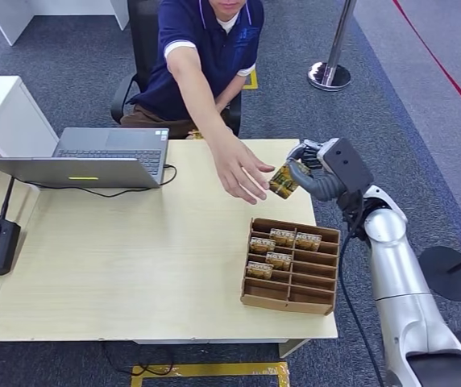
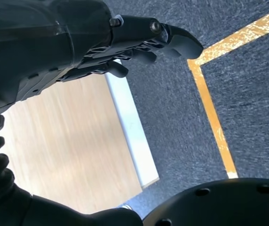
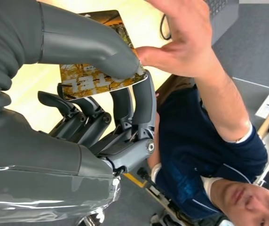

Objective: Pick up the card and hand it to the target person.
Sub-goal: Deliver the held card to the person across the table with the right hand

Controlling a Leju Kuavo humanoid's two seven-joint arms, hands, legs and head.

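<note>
The card [image 1: 284, 181] is pinched by the right hand [image 1: 313, 169] above the surface [image 1: 143, 258], at 12 o'clock from the brown box [image 1: 291, 264]. The person's hand [image 1: 240, 171] reaches in at 9 o'clock, fingertips touching it. The left hand [image 2: 140, 44] hangs with fingers apart, holding nothing.

Person's hand [image 1: 238, 169] right at the card [image 1: 283, 181]; slotted box [image 1: 291, 265] below.
</note>
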